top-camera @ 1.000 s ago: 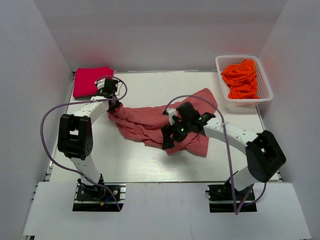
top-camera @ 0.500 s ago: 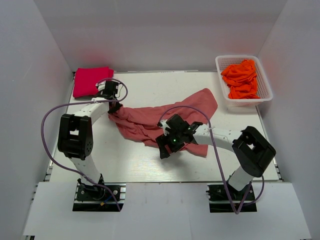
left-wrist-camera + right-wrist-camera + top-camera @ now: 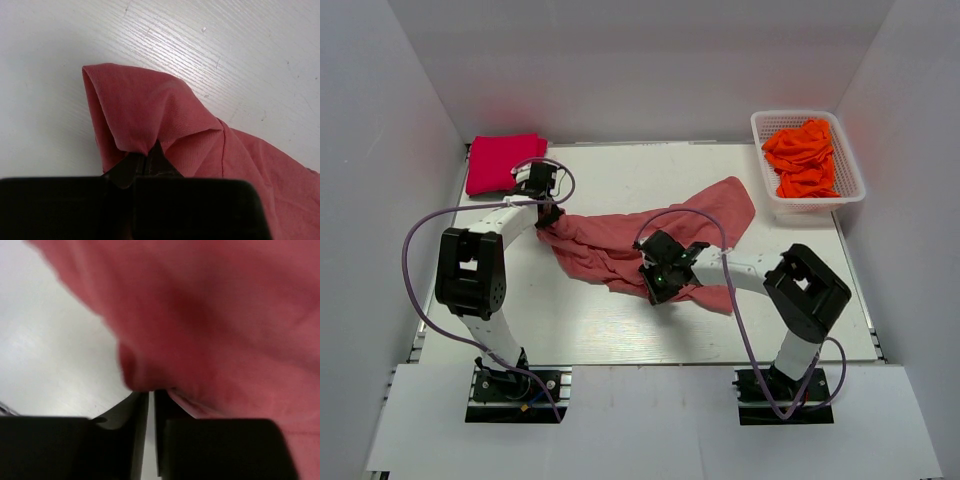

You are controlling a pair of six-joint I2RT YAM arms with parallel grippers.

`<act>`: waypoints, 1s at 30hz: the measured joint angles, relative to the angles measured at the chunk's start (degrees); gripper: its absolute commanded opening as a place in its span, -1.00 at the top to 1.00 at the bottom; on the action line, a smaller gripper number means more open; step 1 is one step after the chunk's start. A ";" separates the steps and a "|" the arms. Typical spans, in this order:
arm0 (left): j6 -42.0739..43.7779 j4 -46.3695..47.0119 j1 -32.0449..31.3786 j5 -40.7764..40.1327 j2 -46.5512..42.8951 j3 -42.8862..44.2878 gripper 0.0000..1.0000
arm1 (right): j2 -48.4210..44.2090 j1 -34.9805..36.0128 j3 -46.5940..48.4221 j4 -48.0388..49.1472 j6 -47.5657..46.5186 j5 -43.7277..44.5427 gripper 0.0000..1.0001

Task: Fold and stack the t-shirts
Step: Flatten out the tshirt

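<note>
Lying crumpled across the bench (image 3: 620, 175), one salmon shirt (image 3: 610, 245) was pinched at its left end by the left hand (image 3: 548, 213) and at its near edge by the right hand (image 3: 655, 285). Bare bench was seen along the near edge. One crimson shirt (image 3: 500, 162) was folded at the far-left corner. Orange shirts (image 3: 805, 155), too tangled to be counted, were heaped in one basket (image 3: 850, 195).

Pinching salmon tee (image 3: 610, 245) w/ L gripper (image 3: 549, 213), arm stretched fwd at far left. Clamping same tee w/ R gripper (image 3: 658, 285), arm folded low toward center.
</note>
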 measured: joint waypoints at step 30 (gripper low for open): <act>1.22 -0.92 0.00 -1.31 -28.89 1.70 1.00 | -27.17 -10.10 10.64 -2.60 -6.88 55.76 1.00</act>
